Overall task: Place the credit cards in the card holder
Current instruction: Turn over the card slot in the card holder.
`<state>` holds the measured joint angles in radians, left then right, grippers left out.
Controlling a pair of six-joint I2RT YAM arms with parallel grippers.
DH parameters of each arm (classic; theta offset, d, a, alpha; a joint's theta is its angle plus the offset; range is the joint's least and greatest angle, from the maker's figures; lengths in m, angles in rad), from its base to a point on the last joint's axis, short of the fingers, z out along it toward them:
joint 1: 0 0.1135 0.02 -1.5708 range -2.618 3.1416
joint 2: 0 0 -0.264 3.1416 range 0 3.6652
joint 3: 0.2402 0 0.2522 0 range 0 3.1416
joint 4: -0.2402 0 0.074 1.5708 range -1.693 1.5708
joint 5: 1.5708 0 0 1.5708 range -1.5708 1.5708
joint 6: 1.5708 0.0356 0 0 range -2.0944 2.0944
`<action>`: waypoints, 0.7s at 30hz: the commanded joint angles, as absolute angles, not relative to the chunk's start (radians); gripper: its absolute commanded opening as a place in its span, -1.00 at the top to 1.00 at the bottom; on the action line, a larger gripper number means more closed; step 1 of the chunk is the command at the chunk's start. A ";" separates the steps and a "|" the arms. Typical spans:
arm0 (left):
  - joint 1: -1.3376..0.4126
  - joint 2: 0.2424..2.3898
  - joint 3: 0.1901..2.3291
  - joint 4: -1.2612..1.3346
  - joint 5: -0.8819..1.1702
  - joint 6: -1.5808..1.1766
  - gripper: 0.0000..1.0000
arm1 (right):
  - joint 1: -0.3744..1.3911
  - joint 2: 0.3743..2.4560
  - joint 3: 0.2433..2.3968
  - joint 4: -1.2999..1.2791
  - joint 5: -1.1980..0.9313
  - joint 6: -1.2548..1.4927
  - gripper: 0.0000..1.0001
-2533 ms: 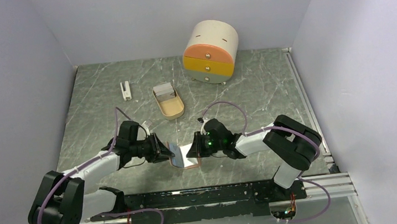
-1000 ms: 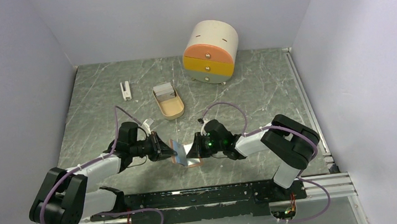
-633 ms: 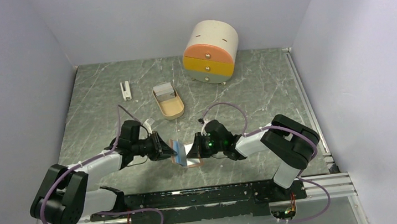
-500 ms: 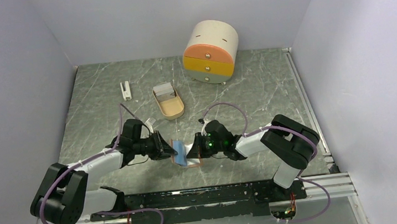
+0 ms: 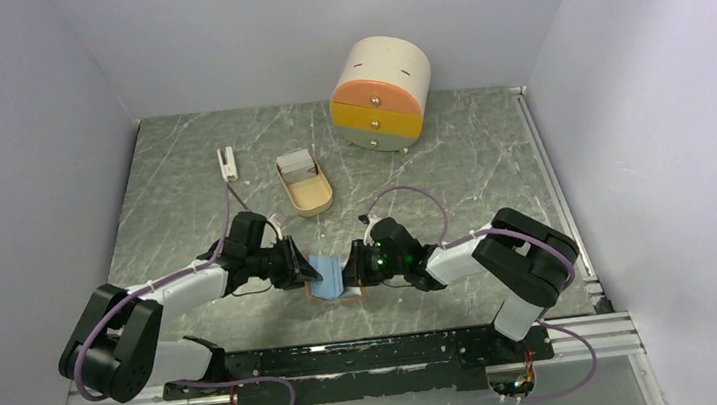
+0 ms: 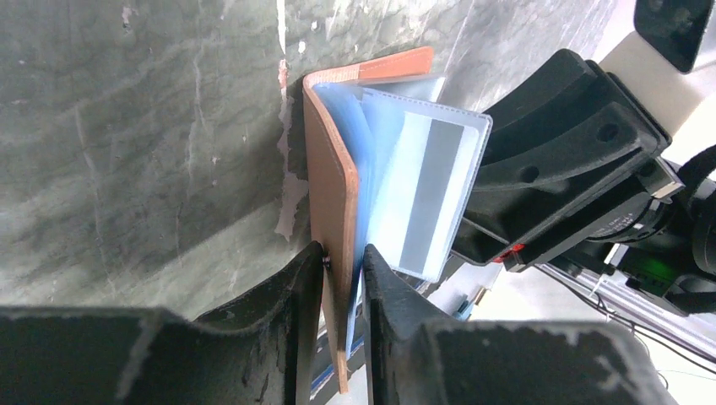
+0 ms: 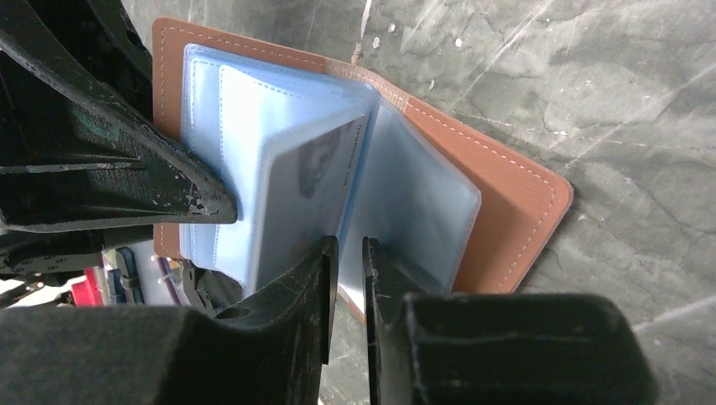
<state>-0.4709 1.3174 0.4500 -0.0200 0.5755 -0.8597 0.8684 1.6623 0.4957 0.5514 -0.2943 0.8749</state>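
The tan card holder stands open on edge between my two grippers. My left gripper is shut on its leather cover, one finger on each side. My right gripper is slightly open around the holder's clear pockets; its fingers are at the lower edge. In the left wrist view a card shows a grey stripe. The far cover lies against the table. More cards lie in the tray.
A beige oval tray lies behind the grippers. A small white upright block stands at the back left. A round cream unit with pink and yellow drawers stands at the back. The two grippers are almost touching.
My left gripper has moved right and a little back, closing in on the right gripper. The holder's clear pockets now show more open between them. The right arm has barely moved.
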 commanded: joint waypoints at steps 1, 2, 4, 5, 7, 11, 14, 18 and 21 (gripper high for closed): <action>-0.481 1.310 0.482 -0.046 0.546 -0.852 0.43 | 0.874 1.617 0.481 0.414 -0.197 0.838 0.51; -0.482 1.311 0.480 -0.043 0.547 -0.854 0.43 | 0.874 1.596 0.482 0.385 -0.169 0.831 0.47; -0.481 1.316 0.483 -0.046 0.549 -0.854 0.44 | 0.863 1.545 0.483 0.323 -0.131 0.812 0.43; -0.482 1.319 0.488 -0.051 0.548 -0.853 0.44 | 0.855 1.522 0.486 0.294 -0.120 0.804 0.41; -0.482 1.320 0.492 -0.061 0.547 -0.849 0.45 | 0.847 1.468 0.495 0.237 -0.098 0.790 0.36; -0.482 1.307 0.491 -0.069 0.541 -0.846 0.45 | 0.847 1.375 0.528 0.150 -0.041 0.759 0.26; -0.482 1.307 0.492 -0.080 0.537 -0.845 0.46 | 0.847 1.342 0.551 0.130 -0.016 0.740 0.23; -0.482 1.300 0.486 -0.099 0.524 -0.846 0.41 | 0.846 1.350 0.585 0.138 -0.011 0.696 0.19; -0.482 1.288 0.478 -0.099 0.526 -0.853 0.38 | 0.848 1.373 0.608 0.153 -0.027 0.672 0.18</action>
<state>-0.4744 1.3151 0.4648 -0.0788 0.5415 -0.8597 0.8501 1.3563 0.5659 0.1574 -0.0437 0.7277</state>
